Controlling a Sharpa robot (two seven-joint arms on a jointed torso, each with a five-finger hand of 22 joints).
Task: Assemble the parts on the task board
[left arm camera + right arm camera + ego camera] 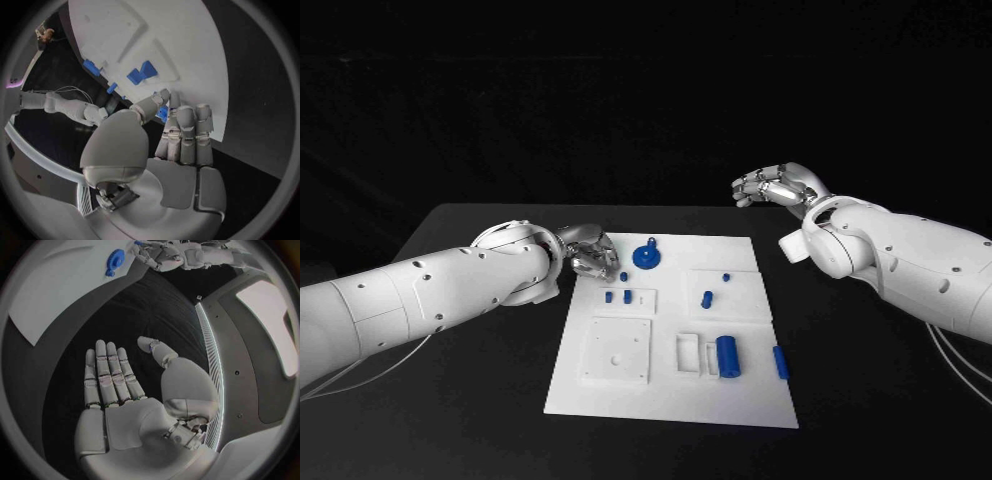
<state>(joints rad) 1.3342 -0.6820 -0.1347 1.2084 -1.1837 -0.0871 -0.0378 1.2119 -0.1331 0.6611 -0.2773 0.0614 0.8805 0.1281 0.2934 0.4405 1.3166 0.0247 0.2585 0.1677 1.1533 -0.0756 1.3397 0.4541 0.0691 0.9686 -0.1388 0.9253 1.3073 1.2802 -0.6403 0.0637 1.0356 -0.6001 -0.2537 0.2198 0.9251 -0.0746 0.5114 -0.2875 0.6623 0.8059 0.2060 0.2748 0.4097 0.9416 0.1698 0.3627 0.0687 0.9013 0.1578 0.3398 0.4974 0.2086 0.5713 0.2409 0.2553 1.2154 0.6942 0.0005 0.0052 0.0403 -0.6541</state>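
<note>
From here the job looks barely begun. My left hand [587, 252] sits at the far-left corner of the task board [733, 402], thumb and fingers drawn together on a small blue part [162, 113]; I judge it pinched, though most of it is hidden. Just beside that hand stands the round blue knob piece [648, 256]. Further from it, loose blue parts [727, 355] lie scattered across the board, none clearly seated as far as I can tell. My right hand [125, 390] hangs off the board over the black surface [877, 380], fingers loosely curled, holding nothing.
</note>
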